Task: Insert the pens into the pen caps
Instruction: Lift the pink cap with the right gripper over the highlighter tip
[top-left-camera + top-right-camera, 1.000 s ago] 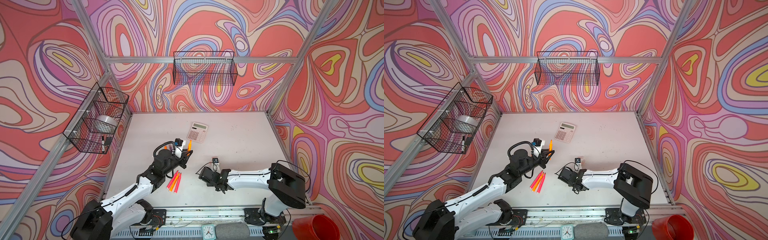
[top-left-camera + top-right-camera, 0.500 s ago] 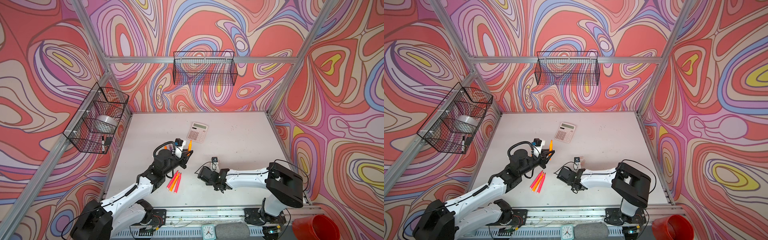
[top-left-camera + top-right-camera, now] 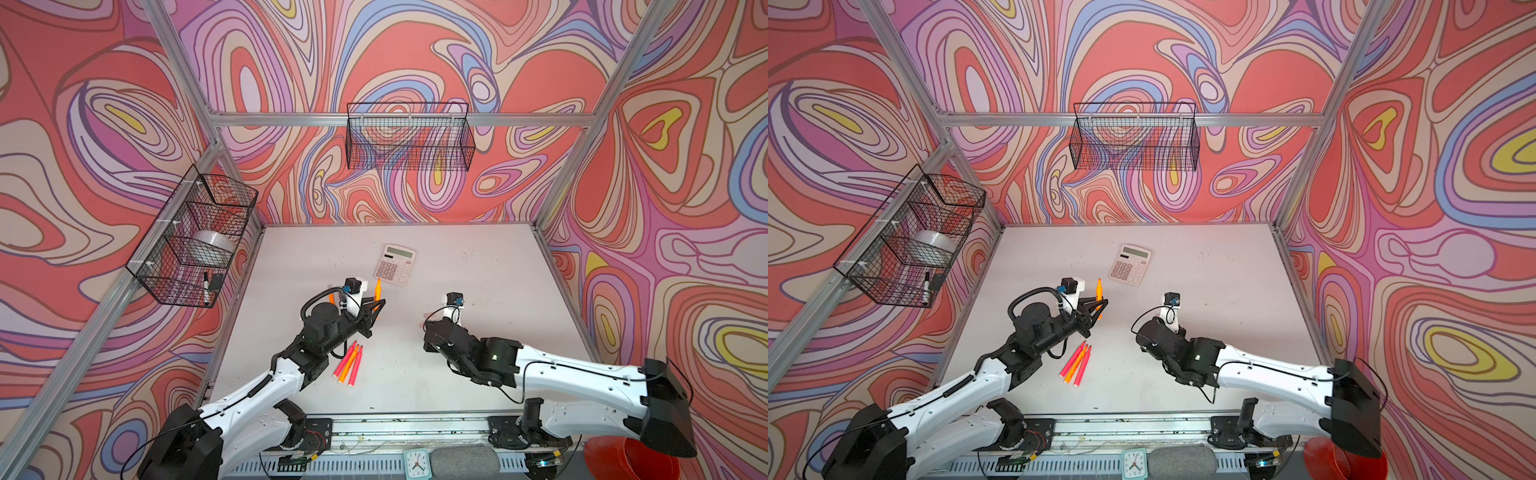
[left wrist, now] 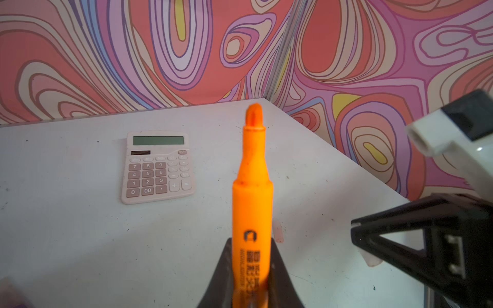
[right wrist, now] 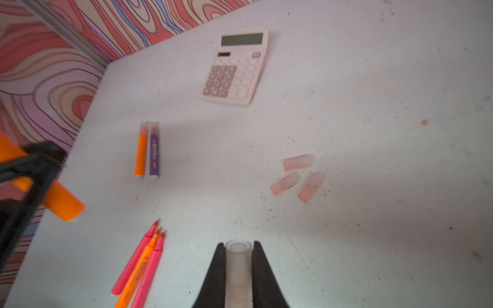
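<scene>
- Left gripper [image 4: 251,244] is clamped tight on the lower barrel of an orange pen [image 4: 252,186]. It holds the pen off the tabletop [image 4: 66,240], bare tip pointing up and away, near the calculator [image 4: 157,166].
- Right gripper [image 5: 238,246] is pinched shut on one cap [image 5: 238,264], whose open mouth faces forward past the fingertips. From above, the two arms stand well apart across the middle.
- Step in hand, as I read it: pen and cap are both picked up, and the mating has not begun.
- Next move calls for bringing the two together, lining tip and mouth up on one axis, then pushing straight. A small slant would likely catch the nib on the rim.
- Pen: smooth hard plastic, a round barrel with print on it, stepping down at a shoulder to a narrow neck and a blunt nib.
- Cap: a short frosted tube, translucent and thin-walled.
- Tabletop: white, matt, scuffed and speckled.
- Three spare caps [image 5: 298,162], pale pink, lie in a loose cluster on it.
- Three bare pens [image 5: 145,262] lie side by side, two pink and one orange.
- An orange and a purple capped pair [image 5: 140,154] lie touching.
</scene>
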`<state>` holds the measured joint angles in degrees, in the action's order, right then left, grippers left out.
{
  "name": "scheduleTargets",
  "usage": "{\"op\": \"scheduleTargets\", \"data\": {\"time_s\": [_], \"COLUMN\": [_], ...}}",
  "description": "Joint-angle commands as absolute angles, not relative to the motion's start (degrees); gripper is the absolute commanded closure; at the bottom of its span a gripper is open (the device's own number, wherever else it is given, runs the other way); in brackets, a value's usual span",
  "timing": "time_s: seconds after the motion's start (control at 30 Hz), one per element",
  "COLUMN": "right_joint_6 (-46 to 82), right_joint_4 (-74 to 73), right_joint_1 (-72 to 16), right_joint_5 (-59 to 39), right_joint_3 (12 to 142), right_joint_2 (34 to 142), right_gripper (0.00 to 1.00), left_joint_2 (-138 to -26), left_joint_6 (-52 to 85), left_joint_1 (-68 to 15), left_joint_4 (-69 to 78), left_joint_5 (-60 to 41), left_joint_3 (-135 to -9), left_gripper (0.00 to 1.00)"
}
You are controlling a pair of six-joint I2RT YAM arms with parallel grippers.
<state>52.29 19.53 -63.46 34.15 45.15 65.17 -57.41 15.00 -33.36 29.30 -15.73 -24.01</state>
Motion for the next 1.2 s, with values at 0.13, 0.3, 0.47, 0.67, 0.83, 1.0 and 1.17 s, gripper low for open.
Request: {"op": "scheduleTargets", "data": {"time_s": [0.13, 0.3, 0.47, 0.67, 0.83, 1.0, 1.17], "right_joint_6": [33.80, 24.13, 17.25, 15.09, 15.61, 19.59, 26.56], "right_joint_4": [4.04, -6.53, -13.67, -22.69, -24.42, -24.73, -23.35], "right_joint_1": [-63.63, -63.63, -63.63, -63.63, -63.46, -61.19, -55.03], "right_joint_5": [37.82, 37.45, 36.75, 30.32, 31.20, 32.10, 24.21], "right_joint_3": [48.75, 51.94, 52.80, 50.95, 51.06, 48.74, 46.17], "right_joint_2": [59.58, 61.86, 66.48, 70.72, 73.78, 72.07, 68.97], "right_gripper": [1.00, 1.00, 1.00, 1.00, 1.00, 1.00, 1.00], "left_joint_2": [-57.92, -57.92, -58.24, -62.26, -63.94, -63.89, -64.14], "left_joint_6": [13.97, 13.45, 13.68, 15.03, 15.38, 14.98, 14.77], "left_joint_1": [-33.31, -33.31, -33.32, -33.53, -33.57, -33.57, -33.57], "left_joint_4": [30.95, 30.65, 30.32, 31.10, 32.04, 32.03, 31.74], "left_joint_5": [-24.83, -25.47, -28.85, -39.02, -40.55, -40.69, -40.70], "left_joint_3": [-25.92, -26.10, -26.86, -28.97, -31.09, -30.94, -31.05], "left_gripper": [1.00, 1.00, 1.00, 1.00, 1.00, 1.00, 1.00]}}
